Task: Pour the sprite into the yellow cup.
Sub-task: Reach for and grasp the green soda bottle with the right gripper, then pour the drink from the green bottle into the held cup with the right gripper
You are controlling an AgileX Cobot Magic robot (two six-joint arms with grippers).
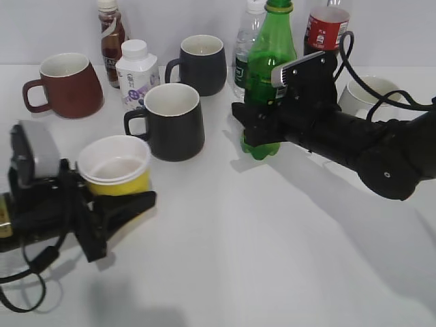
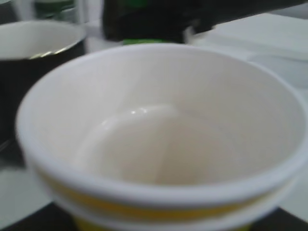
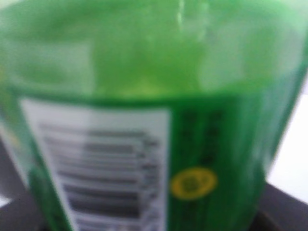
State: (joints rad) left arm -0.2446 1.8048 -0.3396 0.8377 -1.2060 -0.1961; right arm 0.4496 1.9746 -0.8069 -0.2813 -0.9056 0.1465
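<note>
The sprite fills the blurred right wrist view, its cap cut off; the yellow cup also blurs

Lab-style test bench, not a home. Plain white table against a bare white wall across top of frame. Two black robot arms with loose cables. Mugs and drink bottles staged in a cluster, upper half of frame.

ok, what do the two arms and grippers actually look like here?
Both are black. The left gripper has flat, tapering black fingers and a grey camera block on its wrist, with black cable looping below. The right gripper is blocky, with a silver-grey plate on top, black cables arching behind, and a rounded joint housing. No readable markings.
</note>
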